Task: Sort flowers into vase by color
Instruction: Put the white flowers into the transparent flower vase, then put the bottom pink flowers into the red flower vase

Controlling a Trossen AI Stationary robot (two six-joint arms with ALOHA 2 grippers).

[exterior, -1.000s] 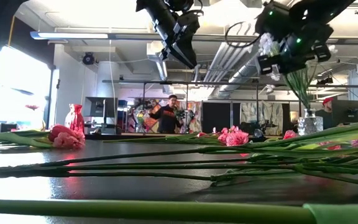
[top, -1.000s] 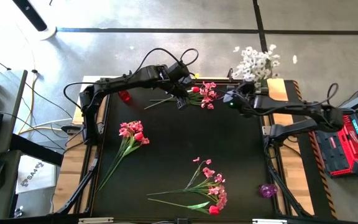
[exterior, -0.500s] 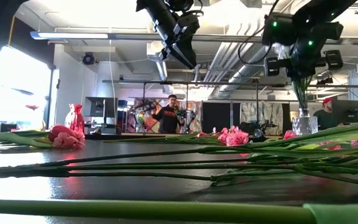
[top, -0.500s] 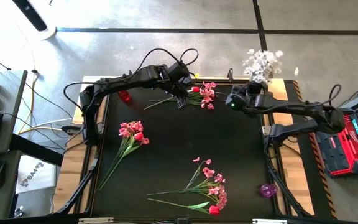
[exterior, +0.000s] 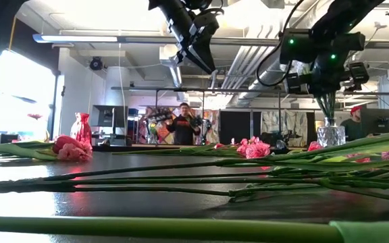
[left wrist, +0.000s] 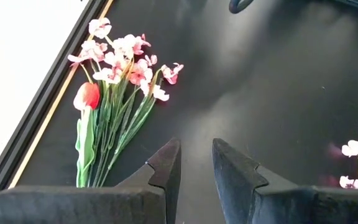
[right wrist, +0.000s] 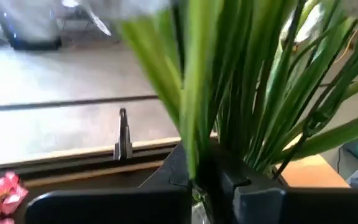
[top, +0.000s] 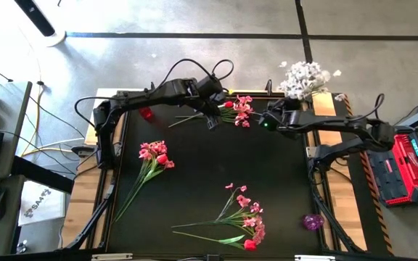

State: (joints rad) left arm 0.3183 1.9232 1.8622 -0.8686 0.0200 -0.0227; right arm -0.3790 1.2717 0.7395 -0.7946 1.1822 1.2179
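— Black tabletop (top: 216,181), concrete floor round it. What am I handling?

— The white spray (top: 305,75), upper right of the high view. Its stems run down into the glass vase (exterior: 331,134) at the right of the low view, and the right gripper (top: 280,116) is holding them. The right wrist view shows green stems rising between its fingers (right wrist: 179,171), which look nearly closed round them.

— So which step?

— Seating the whites in the vase, I judge. Next I need to let go cleanly and lift away without dragging stems back out.

— And the rest?

— Pink sprays (top: 239,110) with a red tulip (left wrist: 87,96) lie at upper centre under the left gripper (top: 210,120), which hovers with a narrow gap, holding nothing. More bunches lie mid-left (top: 153,154) and lower centre (top: 244,221).

— Changes over the last second?

— The white heads have swung from leaning left to standing more upright over the vase, and my right gripper has shifted left. My left arm hasn't moved.
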